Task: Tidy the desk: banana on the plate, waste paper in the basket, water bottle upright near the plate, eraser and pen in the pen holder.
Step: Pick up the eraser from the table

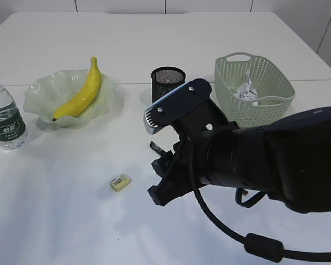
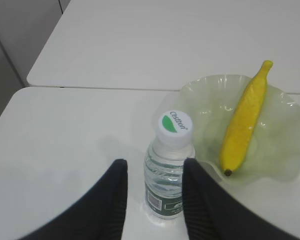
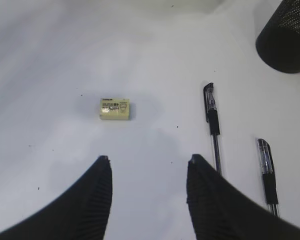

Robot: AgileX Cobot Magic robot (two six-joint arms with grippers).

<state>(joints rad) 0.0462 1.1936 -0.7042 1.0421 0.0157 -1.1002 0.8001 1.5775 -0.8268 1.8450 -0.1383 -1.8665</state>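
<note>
The right arm (image 1: pixel 254 160) reaches in over the white bench (image 1: pixel 71 221), and its fingers (image 3: pixel 150 195) hang spread apart above the surface with nothing between them. Just ahead of those fingers and a little toward the left one lies the small yellow eraser (image 3: pixel 114 108), flat on the bench and clear of both tips. Beside the right finger lie two black pens (image 3: pixel 212 120), roughly parallel, the nearer one running down close along that finger's outer edge and the second (image 3: pixel 267 170) farther out to the right; neither looks touched. Beyond the pens, farther ahead and to the right, stands the black mesh pen holder (image 3: pixel 285 40). Over on the other side, the left fingers (image 2: pixel 152 200) hang well above the bench, clear of the water bottle (image 2: pixel 167 180), which stands upright with its white and green cap (image 2: pixel 174 129) on top; the fingers neither hold nor flank it. Just to the right of the bottle is the pale green wavy plate (image 2: pixel 285 160), with the banana (image 2: pixel 245 120) lying in it. Farther back on the bench, beyond the right arm, the pale green basket (image 1: pixel 265 99) holds a crumpled piece of white paper (image 1: pixel 247 91).
</note>
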